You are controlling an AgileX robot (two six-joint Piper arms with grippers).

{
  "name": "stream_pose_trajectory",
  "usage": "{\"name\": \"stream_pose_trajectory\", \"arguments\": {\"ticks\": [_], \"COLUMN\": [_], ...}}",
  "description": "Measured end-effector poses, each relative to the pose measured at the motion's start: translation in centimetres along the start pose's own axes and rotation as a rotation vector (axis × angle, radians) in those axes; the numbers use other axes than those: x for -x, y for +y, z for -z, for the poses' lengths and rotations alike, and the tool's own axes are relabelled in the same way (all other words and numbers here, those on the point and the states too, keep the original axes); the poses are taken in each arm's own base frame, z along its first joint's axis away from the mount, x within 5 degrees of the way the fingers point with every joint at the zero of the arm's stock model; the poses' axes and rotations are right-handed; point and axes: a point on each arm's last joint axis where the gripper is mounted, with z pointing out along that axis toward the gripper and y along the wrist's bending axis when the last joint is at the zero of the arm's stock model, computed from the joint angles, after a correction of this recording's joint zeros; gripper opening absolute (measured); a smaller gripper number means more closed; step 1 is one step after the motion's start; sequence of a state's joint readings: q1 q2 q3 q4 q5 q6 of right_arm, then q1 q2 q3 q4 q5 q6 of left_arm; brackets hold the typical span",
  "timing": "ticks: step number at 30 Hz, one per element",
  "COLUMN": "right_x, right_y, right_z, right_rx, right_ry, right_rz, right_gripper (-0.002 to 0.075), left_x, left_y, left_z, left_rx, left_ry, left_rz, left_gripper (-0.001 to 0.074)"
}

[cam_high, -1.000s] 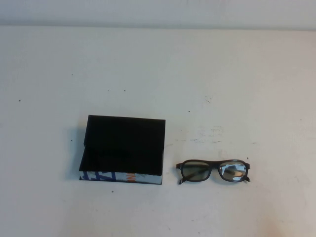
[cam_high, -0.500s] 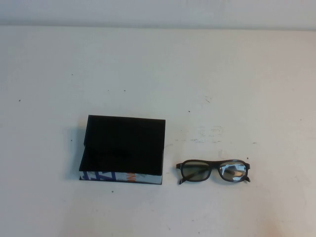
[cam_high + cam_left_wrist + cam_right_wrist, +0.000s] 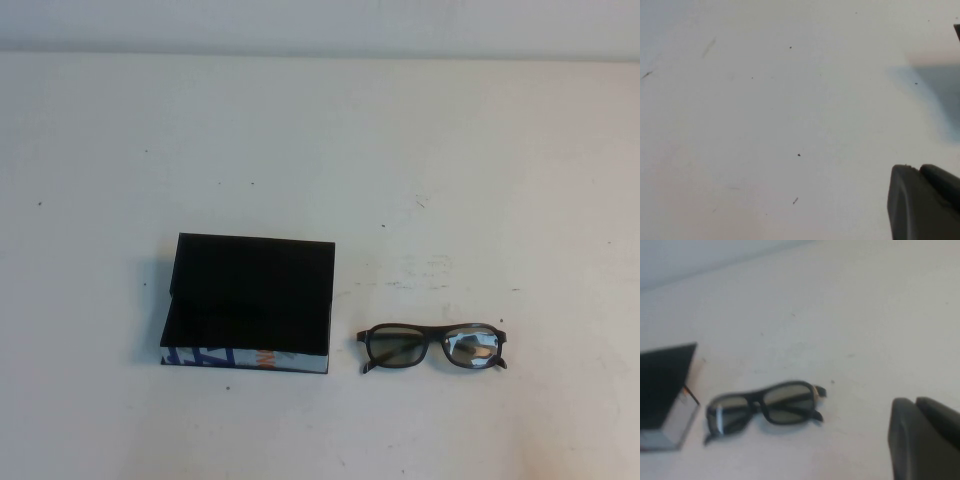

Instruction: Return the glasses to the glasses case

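The glasses case (image 3: 250, 295) lies left of the table's middle, black top up, with its white, blue and orange side facing me. The dark-framed glasses (image 3: 437, 346) lie on the table just right of it, apart from it, lenses toward me. Neither arm shows in the high view. The right wrist view shows the glasses (image 3: 760, 407) and a corner of the case (image 3: 665, 385), with my right gripper (image 3: 916, 401) shut and empty, well off from both. My left gripper (image 3: 918, 167) is shut and empty over bare table.
The white table (image 3: 320, 150) bears small dark specks and faint scuffs. Its far edge meets a pale wall at the back. Nothing else stands on it.
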State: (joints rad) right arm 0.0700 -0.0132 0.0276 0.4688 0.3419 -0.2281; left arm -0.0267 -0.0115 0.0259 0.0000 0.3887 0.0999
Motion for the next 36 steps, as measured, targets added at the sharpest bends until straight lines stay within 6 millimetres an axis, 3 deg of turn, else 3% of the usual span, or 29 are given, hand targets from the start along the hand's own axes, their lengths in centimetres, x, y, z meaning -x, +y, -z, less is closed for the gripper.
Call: {"name": "stream_pose_trajectory", "arguments": {"ticks": [9,15,19,26,31,36], "right_x": [2.4,2.3,4.6,9.1,11.6,12.6], "right_y": [-0.2,0.6,2.7,5.6,5.7,5.7], "right_z": [0.3,0.3,0.0,-2.8,-6.1,-9.1], "right_rx": [0.042,0.115,0.167,0.211,0.212,0.257], "right_ry": [-0.263,-0.200,-0.008,0.555,0.735,0.828], "right_rz": [-0.456,-0.576,-0.508,-0.201,-0.057,0.067], "right_gripper": [-0.0011,-0.0011,-0.0011,-0.0011,-0.0011,-0.0011], "left_x": [0.0,0.0,0.0,0.0,0.0,0.0], "left_y": [0.0,0.0,0.0,0.0,0.0,0.0], "left_z": [0.0,0.0,0.0,0.0,0.0,0.0], "left_rx": [0.000,0.000,0.000,0.000,0.000,0.000], "left_ry": [0.000,0.000,0.000,0.000,0.000,0.000], "left_rz": [0.000,0.000,0.000,0.000,0.000,0.000], "left_gripper": [-0.0004,-0.0004,-0.0004,-0.0004,-0.0004,-0.0004]}}
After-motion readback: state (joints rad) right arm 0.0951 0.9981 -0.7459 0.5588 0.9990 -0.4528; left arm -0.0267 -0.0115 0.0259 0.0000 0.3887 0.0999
